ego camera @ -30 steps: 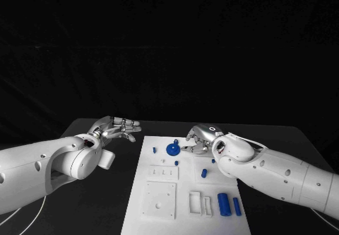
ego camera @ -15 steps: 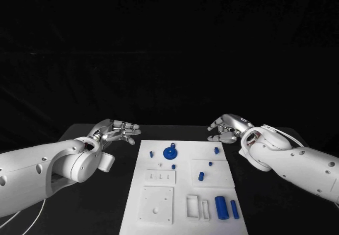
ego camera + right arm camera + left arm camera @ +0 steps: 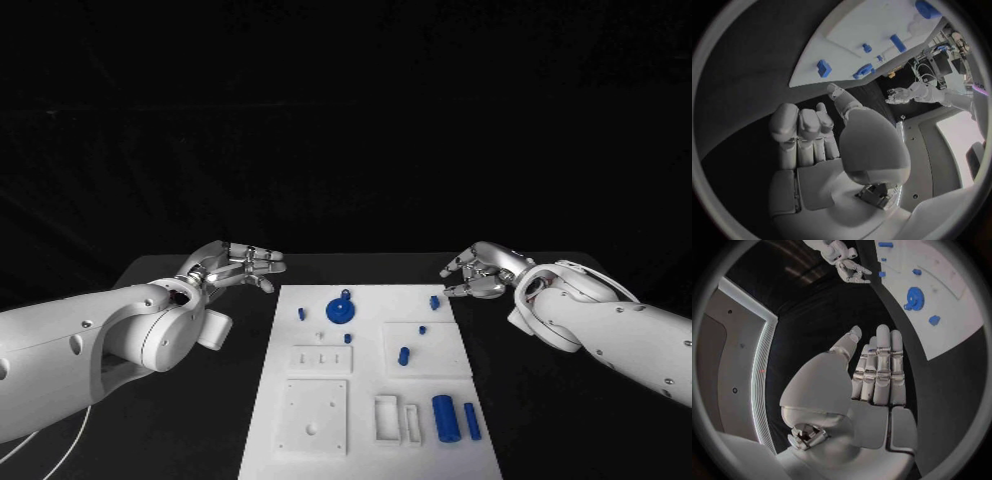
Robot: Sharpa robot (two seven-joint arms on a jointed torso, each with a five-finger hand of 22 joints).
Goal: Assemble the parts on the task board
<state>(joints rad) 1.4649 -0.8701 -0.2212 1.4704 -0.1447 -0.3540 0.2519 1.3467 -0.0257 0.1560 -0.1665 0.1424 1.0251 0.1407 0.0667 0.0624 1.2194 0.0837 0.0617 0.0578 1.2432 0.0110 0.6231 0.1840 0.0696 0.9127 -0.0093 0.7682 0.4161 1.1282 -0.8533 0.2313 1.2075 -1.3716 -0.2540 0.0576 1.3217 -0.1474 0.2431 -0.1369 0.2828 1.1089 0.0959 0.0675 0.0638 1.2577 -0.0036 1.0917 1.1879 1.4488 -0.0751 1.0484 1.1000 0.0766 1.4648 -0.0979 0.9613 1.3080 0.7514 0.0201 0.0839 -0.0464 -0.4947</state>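
Between both empty hands lies the task board [image 3: 368, 420], untouched.

No text, label, brand, number or sign is being shown legibly in any view. Nothing readable is being carried by the white task board [image 3: 378, 385], by its blue parts [image 3: 339, 308], or by either arm.
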